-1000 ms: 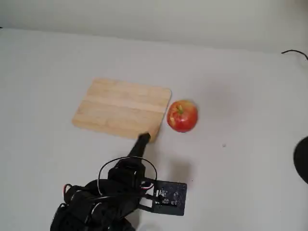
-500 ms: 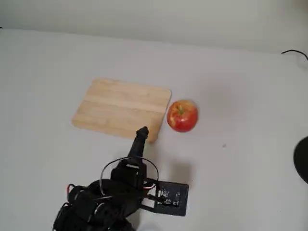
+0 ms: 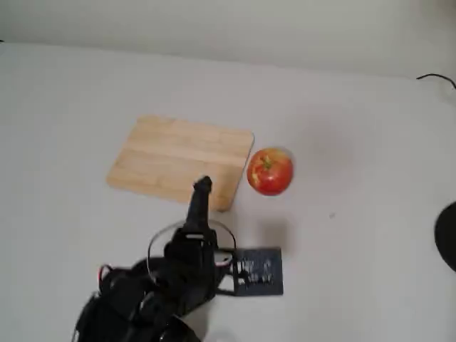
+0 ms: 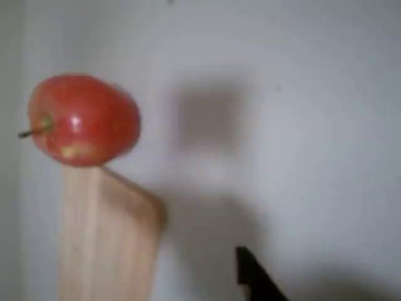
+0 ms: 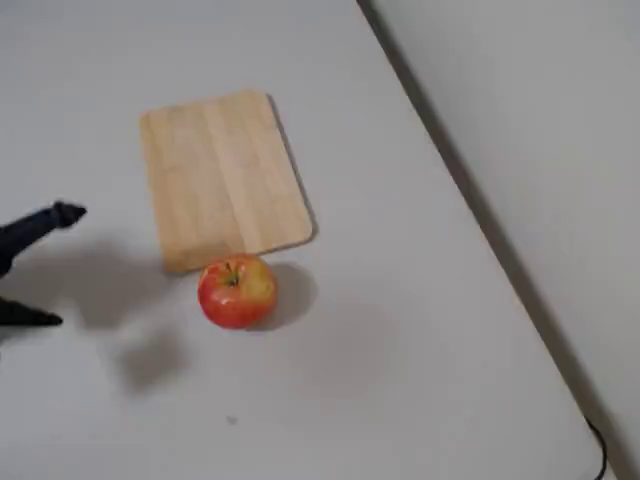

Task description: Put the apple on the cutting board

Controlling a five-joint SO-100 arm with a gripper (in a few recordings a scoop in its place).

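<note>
The red apple [image 3: 270, 171] sits on the white table just off the right-hand corner of the light wooden cutting board [image 3: 174, 158]. In a fixed view the same apple [image 5: 237, 290] lies right below the board's [image 5: 220, 175] near end. My gripper [image 5: 52, 266] is open at the left edge of that view, its two black fingers spread apart, well left of the apple and holding nothing. Seen from above, one black finger [image 3: 202, 187] hangs over the board's near edge. In the wrist view the apple [image 4: 84, 119] is at upper left, beyond the board [image 4: 106, 238].
The black arm body with looped wires [image 3: 178, 278] fills the bottom of the table. A dark round object [image 3: 449, 235] sits at the right edge and a black cable [image 3: 438, 77] at the far right. The table edge [image 5: 470, 200] runs diagonally.
The arm has moved slightly forward and right, turned its gripper and lifted, so the finger tip has moved from the board's near right corner to over its near edge. The apple and board have not moved.
</note>
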